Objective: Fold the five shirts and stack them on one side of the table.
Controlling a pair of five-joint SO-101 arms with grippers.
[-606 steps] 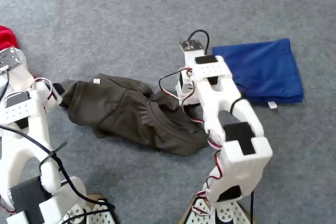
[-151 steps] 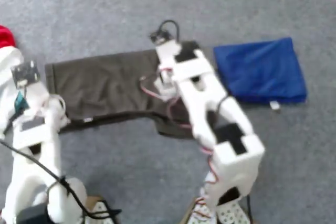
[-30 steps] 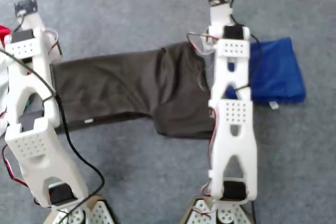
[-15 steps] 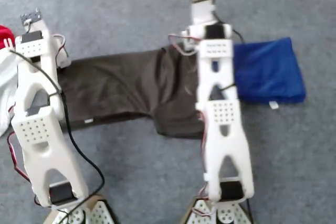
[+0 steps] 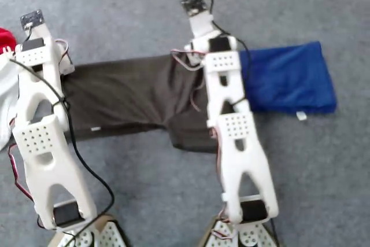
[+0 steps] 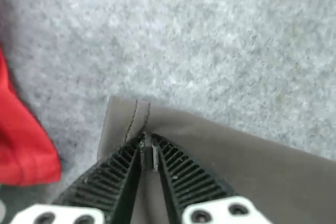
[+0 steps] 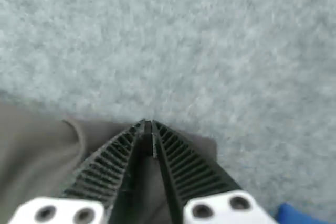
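shirt: dark olive-brown cloth shirt (image 5: 127, 93) spread on grey felt tabletop (image 5: 115, 15), long axis left-right | left pincer (image 6: 148, 141): clamped shut on far-left corner | right pincer (image 7: 147, 125): clamped shut on far edge | body lies nearward of the 2 pincers

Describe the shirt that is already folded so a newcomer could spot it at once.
On the grey table, look just to the right of the right arm. The blue shirt lies there as a flat, neat rectangle. Its bright blue colour and tidy fold set it apart from the dark brown shirt spread out beside it.
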